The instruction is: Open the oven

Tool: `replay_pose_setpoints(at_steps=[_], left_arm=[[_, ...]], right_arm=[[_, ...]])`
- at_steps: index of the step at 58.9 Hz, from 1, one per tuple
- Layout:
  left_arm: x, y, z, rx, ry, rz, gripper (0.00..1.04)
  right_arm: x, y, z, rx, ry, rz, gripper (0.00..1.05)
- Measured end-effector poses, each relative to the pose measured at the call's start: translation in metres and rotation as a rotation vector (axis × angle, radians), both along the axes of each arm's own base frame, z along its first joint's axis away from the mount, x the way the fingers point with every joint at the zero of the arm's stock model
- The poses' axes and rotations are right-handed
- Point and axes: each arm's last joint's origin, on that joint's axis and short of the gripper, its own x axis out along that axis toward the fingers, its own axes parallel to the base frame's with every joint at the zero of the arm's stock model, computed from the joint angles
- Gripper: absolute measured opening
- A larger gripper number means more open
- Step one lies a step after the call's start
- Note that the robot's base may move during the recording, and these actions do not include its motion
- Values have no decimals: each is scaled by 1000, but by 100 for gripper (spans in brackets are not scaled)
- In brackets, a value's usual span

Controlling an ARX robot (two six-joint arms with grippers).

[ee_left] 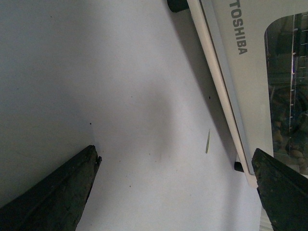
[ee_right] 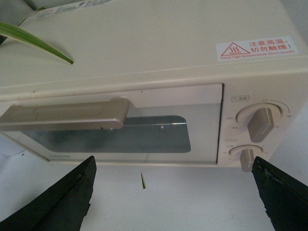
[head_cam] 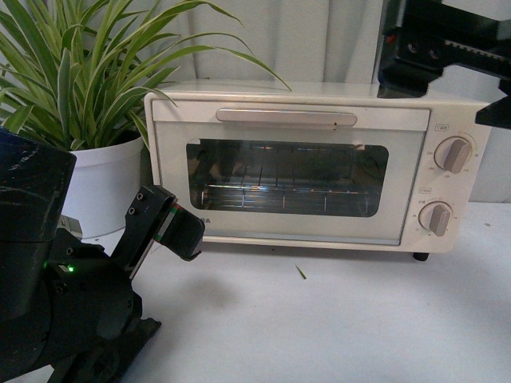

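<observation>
The cream-white oven stands on the white table, its glass door shut, with a bar handle along the door's top and two beige knobs at the right. A wire rack shows behind the glass. My left gripper hangs open low at the oven's lower left corner, apart from it. In the left wrist view the open left gripper frames bare table beside the oven's lower door edge. My right gripper is open above the oven, looking down on its handle.
A striped-leaf plant in a white pot stands left of the oven. A small leaf scrap lies on the table in front of the door. The right arm's black body hangs above the oven's right end.
</observation>
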Motion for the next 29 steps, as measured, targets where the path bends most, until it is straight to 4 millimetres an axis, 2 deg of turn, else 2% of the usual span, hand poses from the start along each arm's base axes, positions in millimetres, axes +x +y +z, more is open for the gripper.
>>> replay_pose_setpoints(at_steps=[16,29], left_arm=[[0,2,0,-2,0,0,98],[0,3,0,-4,0,2,98]], right_arm=[[24,22,6,3,46,-43,95],[33,33,5,-19,64,-68,95]])
